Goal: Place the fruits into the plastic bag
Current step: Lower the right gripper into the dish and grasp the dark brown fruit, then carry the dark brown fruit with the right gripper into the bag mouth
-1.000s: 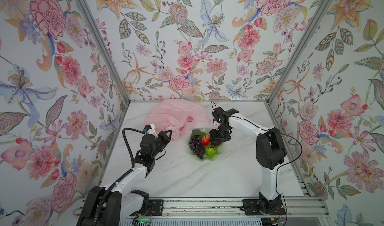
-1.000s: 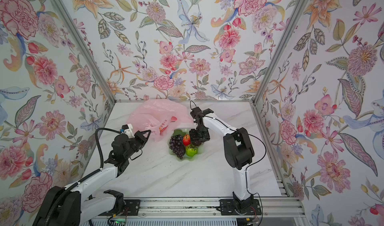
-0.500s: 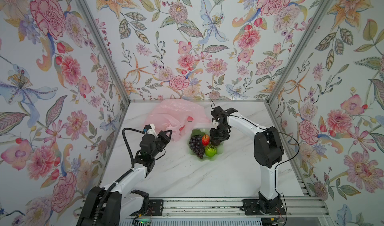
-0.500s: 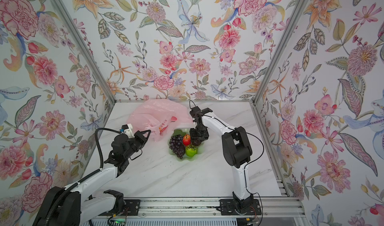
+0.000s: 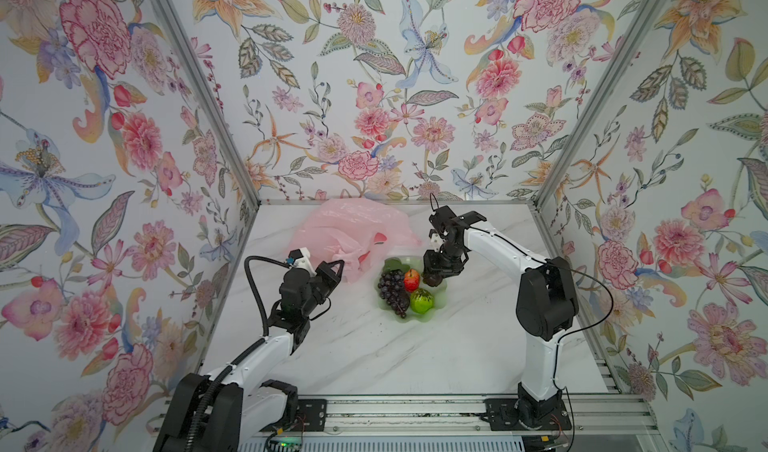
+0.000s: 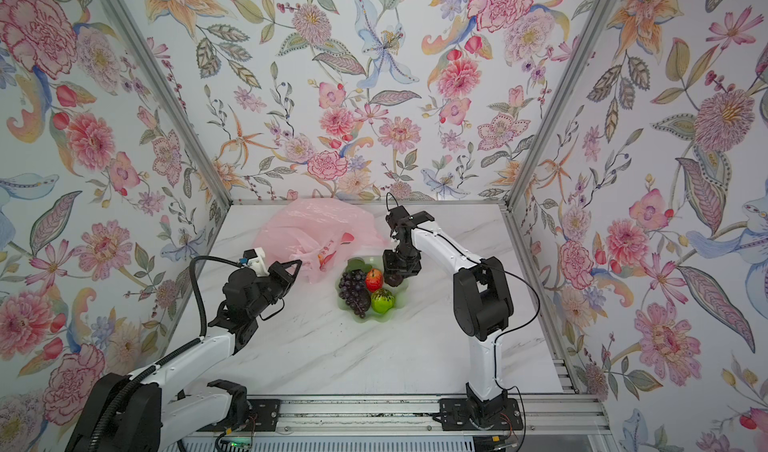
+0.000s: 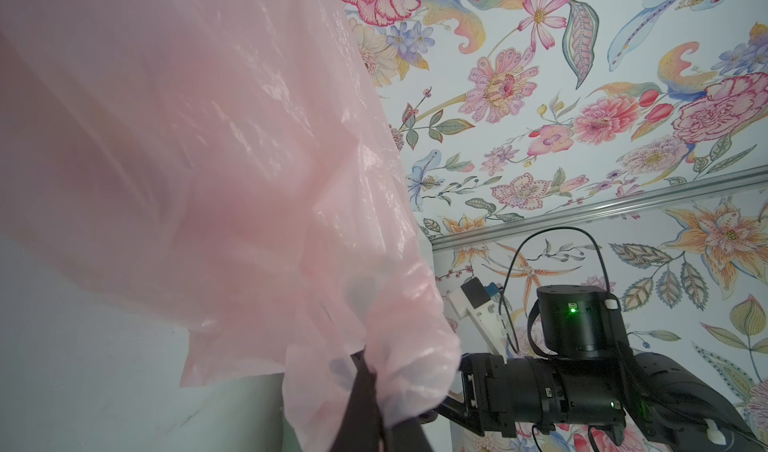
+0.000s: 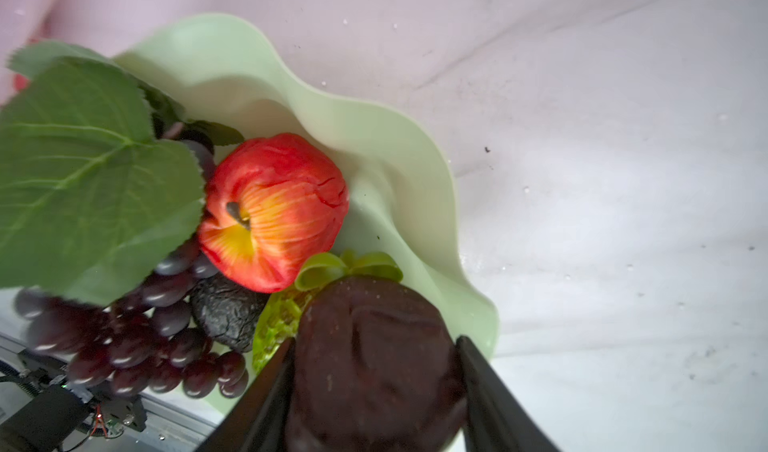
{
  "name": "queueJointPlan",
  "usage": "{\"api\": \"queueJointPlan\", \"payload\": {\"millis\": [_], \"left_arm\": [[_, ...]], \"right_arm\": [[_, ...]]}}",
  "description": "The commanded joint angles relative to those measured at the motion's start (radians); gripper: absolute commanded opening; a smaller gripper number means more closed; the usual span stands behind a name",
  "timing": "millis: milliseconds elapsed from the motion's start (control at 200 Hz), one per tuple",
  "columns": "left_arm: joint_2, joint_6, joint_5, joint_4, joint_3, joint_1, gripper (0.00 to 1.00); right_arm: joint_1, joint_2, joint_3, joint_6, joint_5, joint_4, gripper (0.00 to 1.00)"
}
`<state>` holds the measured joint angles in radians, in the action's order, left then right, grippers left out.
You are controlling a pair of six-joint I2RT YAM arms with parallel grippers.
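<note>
Gripping the brown fruit: right gripper is partly open, one finger pressed on each side, low over the dish. Can't tell if it's lifted yet. Just beside it, untouched: apple, grapes, green fruit, wrinkled dark one. Further out, left gripper is clamped on the bag edge. No fruit clearly bagged, so nearly all is left.

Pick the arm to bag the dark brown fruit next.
Right. The right end effector grips the dark brown fruit in the dish; the left end effector is shut on the edge of the plastic bag, so it is busy.
</note>
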<state>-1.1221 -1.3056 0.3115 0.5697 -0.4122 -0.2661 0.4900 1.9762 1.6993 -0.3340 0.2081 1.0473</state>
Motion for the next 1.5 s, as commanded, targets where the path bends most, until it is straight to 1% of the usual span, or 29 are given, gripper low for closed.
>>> {"api": "queueJointPlan", "payload": {"millis": [0, 135, 280, 415, 545, 681, 791, 891, 1051, 1146, 1306, 1491], "left_arm": [[0.011, 0.016, 0.023, 0.012, 0.011, 0.013, 0.00], [0.015, 0.012, 0.035, 0.019, 0.016, 0.015, 0.00], [0.019, 0.005, 0.052, 0.033, 0.021, 0.021, 0.00], [0.035, 0.005, 0.053, 0.029, 0.026, 0.022, 0.00], [0.050, 0.003, 0.042, 0.020, 0.023, 0.023, 0.00], [0.048, -0.004, 0.027, 0.005, 0.003, 0.024, 0.00], [0.019, -0.021, 0.049, -0.007, -0.039, 0.022, 0.00], [-0.016, -0.006, 0.050, -0.045, -0.091, 0.016, 0.00], [-0.072, -0.020, 0.005, -0.068, -0.176, -0.019, 0.00], [-0.112, -0.016, -0.015, -0.104, -0.233, -0.043, 0.00], [-0.160, -0.017, -0.039, -0.150, -0.299, -0.090, 0.00], [-0.202, -0.022, -0.051, -0.190, -0.352, -0.113, 0.00]], "right_arm": [[-0.012, -0.055, 0.014, -0.027, 0.044, 0.022, 0.54], [-0.022, -0.071, 0.021, -0.056, 0.103, 0.015, 0.54], [-0.025, -0.084, 0.040, -0.121, 0.189, -0.023, 0.53], [-0.030, -0.075, 0.057, -0.201, 0.300, -0.104, 0.53], [-0.034, -0.032, 0.073, -0.286, 0.402, -0.233, 0.54], [-0.036, 0.069, 0.127, -0.373, 0.495, -0.355, 0.53], [-0.025, 0.168, 0.226, -0.424, 0.549, -0.422, 0.53], [-0.006, 0.276, 0.338, -0.442, 0.587, -0.437, 0.53], [0.018, 0.418, 0.474, -0.475, 0.649, -0.454, 0.53], [0.023, 0.475, 0.522, -0.499, 0.681, -0.468, 0.53], [0.012, 0.543, 0.553, -0.587, 0.732, -0.578, 0.52], [-0.002, 0.634, 0.669, -0.606, 0.747, -0.583, 0.52]]}}
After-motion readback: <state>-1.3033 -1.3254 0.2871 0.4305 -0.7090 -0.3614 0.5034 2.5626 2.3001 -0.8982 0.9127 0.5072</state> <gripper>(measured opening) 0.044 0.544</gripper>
